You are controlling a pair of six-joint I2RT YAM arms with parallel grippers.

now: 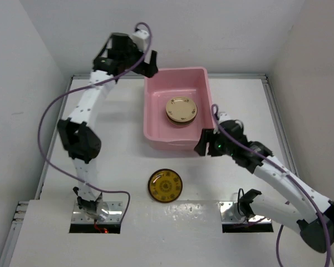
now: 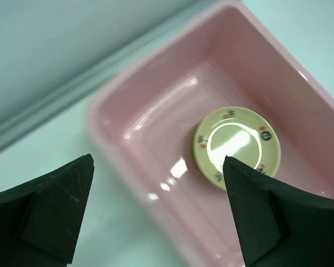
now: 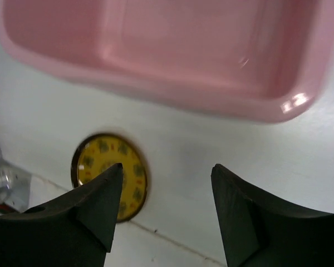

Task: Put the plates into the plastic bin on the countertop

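Bench (image 1: 117, 167) and surrounding walls (image 1: 211, 33) are plain white, and the pink bin (image 1: 148, 114) stands toward the far middle with a stack of plates (image 1: 181, 110) inside, a cream one on top. An amber plate (image 1: 165, 186) lies alone on the bench, in front of the bin and apart from it. The left tool (image 1: 150, 61) hangs over the bin's far left corner, jaws wide and empty, while the right tool (image 1: 203, 143) sits by its near right corner, jaws apart, gripping nothing.

Glossy pink plastic bin (image 1: 154, 114). Inside it lies a cream plate (image 1: 181, 109) with small red and dark marks round its border. On the white countertop (image 1: 122, 161) lies an amber-yellow plate (image 1: 165, 185) with a dark brown rim and a ring of pale greenish patches. My fingers (image 2: 50, 211) are matt black.
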